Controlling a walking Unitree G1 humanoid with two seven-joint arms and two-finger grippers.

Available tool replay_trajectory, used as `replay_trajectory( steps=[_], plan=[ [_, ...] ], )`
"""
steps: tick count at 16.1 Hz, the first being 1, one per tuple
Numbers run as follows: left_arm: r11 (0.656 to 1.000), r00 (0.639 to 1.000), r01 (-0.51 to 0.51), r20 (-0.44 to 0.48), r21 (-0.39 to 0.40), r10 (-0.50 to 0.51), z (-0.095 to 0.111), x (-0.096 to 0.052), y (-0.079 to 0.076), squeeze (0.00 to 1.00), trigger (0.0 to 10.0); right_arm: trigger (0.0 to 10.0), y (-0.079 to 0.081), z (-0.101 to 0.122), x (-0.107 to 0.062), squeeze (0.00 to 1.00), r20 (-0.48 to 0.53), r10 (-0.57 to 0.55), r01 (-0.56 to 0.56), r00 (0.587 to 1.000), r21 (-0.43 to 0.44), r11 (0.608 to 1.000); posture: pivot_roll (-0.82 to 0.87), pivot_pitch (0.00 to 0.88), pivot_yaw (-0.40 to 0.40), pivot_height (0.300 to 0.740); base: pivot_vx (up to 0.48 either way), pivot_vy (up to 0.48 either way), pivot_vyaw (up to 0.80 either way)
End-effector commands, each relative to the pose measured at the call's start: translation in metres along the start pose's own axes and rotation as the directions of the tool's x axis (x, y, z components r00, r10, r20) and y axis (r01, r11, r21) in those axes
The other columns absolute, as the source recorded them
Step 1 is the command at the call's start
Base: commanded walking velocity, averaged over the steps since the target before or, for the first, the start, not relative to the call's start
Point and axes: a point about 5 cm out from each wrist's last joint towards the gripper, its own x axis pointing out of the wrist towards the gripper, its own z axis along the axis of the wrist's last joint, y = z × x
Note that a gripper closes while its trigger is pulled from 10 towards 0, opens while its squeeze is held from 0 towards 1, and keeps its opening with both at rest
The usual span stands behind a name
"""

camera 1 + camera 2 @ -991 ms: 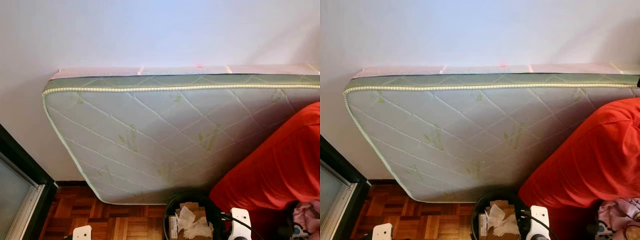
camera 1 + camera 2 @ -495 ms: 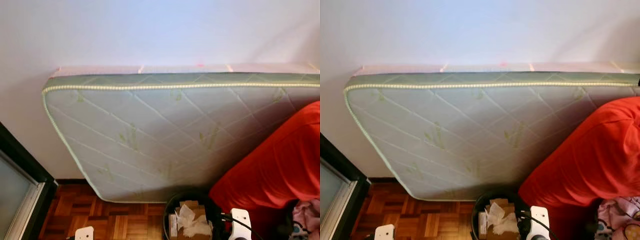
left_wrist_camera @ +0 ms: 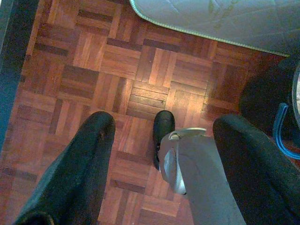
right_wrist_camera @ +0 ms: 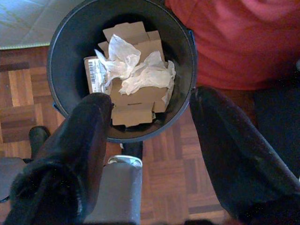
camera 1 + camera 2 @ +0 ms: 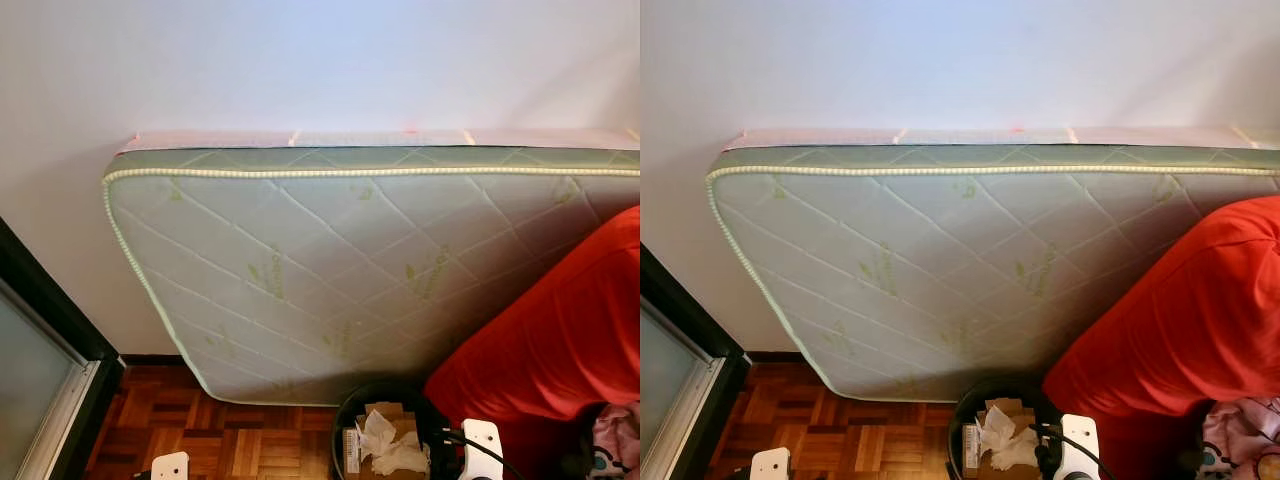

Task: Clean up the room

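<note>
Parquet floor (image 3: 93, 70) holds bin (image 4: 70, 56) of cardboard (image 4: 136, 101) and tissue (image 4: 140, 77).

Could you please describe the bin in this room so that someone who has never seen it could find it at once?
A quilted green mattress leans on edge against the white wall. On the parquet floor at its foot, beside a red cushion, stands the round black bin. It holds flattened cardboard and crumpled white paper.
</note>
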Motion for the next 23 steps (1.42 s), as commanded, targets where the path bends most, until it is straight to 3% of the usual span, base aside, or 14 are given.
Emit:
replay_trajectory(
  steps=[1, 23],
  plan=[
    [1.000, 1.000, 0.008, -0.013, 0.007, -0.008, -0.0040, -0.0011, -0.0015, 0.00, 10.0, 10.0, -0.0012, -0.0016, -0.0006, 0.00, 0.002, -0.001, 0.001, 1.000, -0.007, 1.000, 0.05, 0.067, -0.020, 0.740, 0.000, 0.000, 0.00],
    [1.000, 1.000, 0.008, -0.022, -0.002, -0.008, -0.0060, -0.0015, -0.0022, 0.00, 10.0, 10.0, -0.0019, -0.0012, -0.0007, 0.00, 0.000, 0.000, 0.000, 1.000, -0.012, 1.000, 0.05, 0.087, -0.030, 0.740, -0.014, 0.000, 0.00]
  ],
)
